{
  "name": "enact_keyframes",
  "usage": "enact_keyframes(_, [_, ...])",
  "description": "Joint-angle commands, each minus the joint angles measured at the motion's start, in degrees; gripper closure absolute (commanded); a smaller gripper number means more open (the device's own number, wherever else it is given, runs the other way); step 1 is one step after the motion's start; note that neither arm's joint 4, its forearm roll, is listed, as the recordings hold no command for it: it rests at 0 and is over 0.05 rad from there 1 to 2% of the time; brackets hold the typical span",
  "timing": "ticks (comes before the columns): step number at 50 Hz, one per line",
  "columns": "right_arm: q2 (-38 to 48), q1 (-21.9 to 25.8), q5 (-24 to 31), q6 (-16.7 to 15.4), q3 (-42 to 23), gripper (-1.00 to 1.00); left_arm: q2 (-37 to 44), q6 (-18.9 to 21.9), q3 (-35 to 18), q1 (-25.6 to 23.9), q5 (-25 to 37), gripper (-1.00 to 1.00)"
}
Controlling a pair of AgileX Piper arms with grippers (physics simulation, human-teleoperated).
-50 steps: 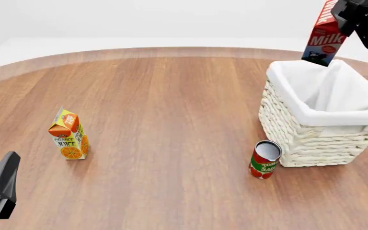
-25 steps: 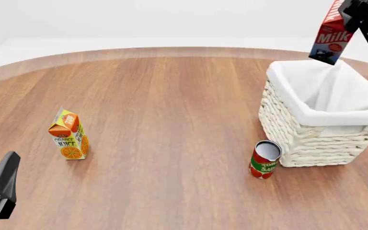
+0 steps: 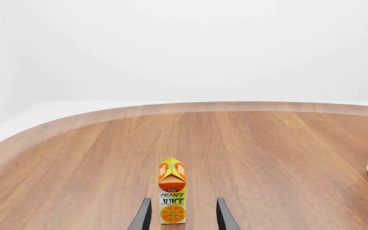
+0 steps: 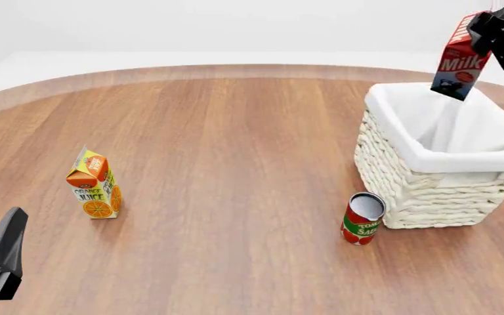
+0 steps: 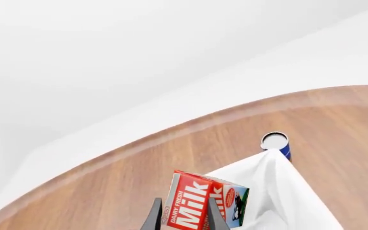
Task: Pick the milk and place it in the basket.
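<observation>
Item: my right gripper [image 4: 488,29], far right in the front view, raised above the table. My fingers are clamped on the milk carton [image 4: 458,58], gripping its red upper part; the wrist view shows both fingertips [image 5: 153,221] pressed against the carton's [image 5: 203,201] sides.

Item: milk carton. Held in the air, tilted, blue-green lower end pointing down toward the wicker basket [image 4: 427,184]. It hangs over the basket's far rim, above the white cloth liner [image 4: 462,131], not touching it.

Item: wicker basket. Cream-white, squarish, standing on the wooden table [image 4: 234,164] at the right side.

Item: tomato sauce can [image 4: 362,218]. Red and green, upright with a slight lean, just beside the basket's near left corner.

Item: blue can [image 5: 277,143]. Seen only from my right wrist, beyond a corner of the liner [image 5: 273,191].

Item: orange juice carton [image 4: 94,184]. Upright, left part of the table, well apart from the basket.

Item: my left gripper [image 3: 182,215]. Low at the near left, fingers apart and empty, the orange juice carton [image 3: 172,191] standing in line beyond them.
</observation>
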Motion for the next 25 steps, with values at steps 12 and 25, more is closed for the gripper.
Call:
enact_keyframes(12, [1.73,-4.62,-2.22,2.94,1.25,1.00,0.00,0.00,0.00,0.00,0.00,-1.00])
enact_keyframes(25, [2.76,-5.96,-3.17,3.96,3.66,1.00,0.00,0.00,0.00,0.00,0.00,-1.00])
